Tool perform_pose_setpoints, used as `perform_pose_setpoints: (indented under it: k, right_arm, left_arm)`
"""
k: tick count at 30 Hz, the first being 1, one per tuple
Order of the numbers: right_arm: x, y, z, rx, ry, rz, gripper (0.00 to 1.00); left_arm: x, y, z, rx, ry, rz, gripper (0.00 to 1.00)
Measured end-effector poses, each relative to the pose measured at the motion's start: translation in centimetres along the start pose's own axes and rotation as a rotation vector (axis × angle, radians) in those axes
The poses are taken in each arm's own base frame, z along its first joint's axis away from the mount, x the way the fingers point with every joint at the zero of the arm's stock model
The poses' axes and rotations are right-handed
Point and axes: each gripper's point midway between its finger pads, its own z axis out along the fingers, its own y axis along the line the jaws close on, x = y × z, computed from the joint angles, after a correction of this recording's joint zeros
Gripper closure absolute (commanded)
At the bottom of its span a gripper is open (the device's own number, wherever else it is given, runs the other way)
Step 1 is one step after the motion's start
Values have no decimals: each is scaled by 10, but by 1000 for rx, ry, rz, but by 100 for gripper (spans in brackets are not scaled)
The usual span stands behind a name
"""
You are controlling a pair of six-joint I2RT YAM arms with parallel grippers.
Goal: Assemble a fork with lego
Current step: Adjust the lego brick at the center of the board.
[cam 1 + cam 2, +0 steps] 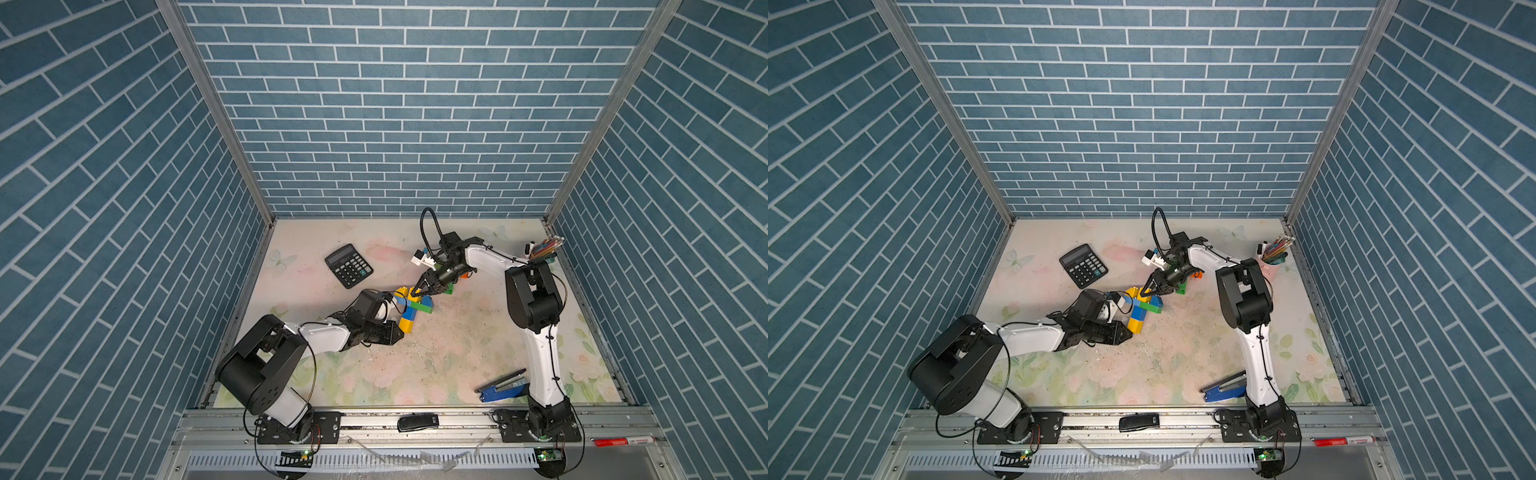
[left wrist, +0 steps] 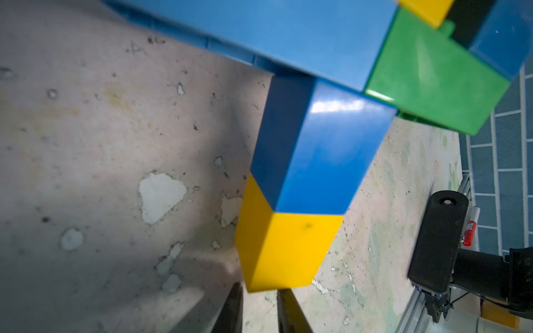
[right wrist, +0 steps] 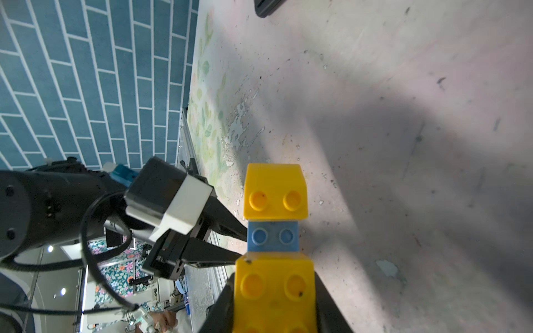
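Plastic lego (image 1: 413, 309), mid-table, is likely light, stiff and slick (joints may pop): hold its flat sides; left gripper (image 2: 259, 302) is opening at its seven-o'clock yellow end; right gripper (image 3: 274, 302) straddles the twelve-o'clock end, whether clamped I cannot tell.

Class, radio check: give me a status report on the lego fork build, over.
Left gripper opening by lego stack, at its yellow end. Right gripper astride yellow brick, grip unclear. Calculator and stapler lie apart.

Glossy smooth plastic lego (image 2: 314, 155), worn matt flaking tabletop (image 1: 457, 345), brushed metal rail (image 1: 457, 422)
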Motion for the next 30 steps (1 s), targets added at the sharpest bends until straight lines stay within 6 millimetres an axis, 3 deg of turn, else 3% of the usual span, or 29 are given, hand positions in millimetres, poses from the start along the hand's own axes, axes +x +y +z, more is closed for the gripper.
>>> perform_pose_setpoints:
  k: [3, 7, 14, 17, 20, 23, 25, 28, 30]
  right_arm:
    - [-7, -10, -2, 50, -23, -2, 10]
    - [-18, -20, -7, 113, -52, -6, 2]
    - [-37, -40, -28, 317, -123, -52, 2]
    - [-38, -35, -54, 454, -210, -99, 1]
    - [-40, -14, -92, 581, -344, -162, 1]
    - [-37, 6, -130, 697, -521, -229, 1]
    - [-24, 8, -150, 779, -627, -233, 1]
    - [-2, -2, -171, 867, -730, -185, 1]
    - [12, -14, -184, 922, -770, -129, 1]
  left_arm:
    - [-1, -1, 0, 4, -6, 3, 75]
    - [0, 0, 0, 4, -8, 4, 75]
    - [4, 0, -3, 3, -5, 4, 69]
    - [2, -3, -13, 2, -34, 18, 67]
    - [-8, -10, -31, -14, -93, 50, 62]
    - [-23, -10, -53, -75, -186, 85, 42]
    - [-36, -3, -71, -134, -262, 93, 27]
    - [-58, 14, -92, -212, -353, 65, 26]
    - [-75, 32, -101, -279, -390, 33, 38]
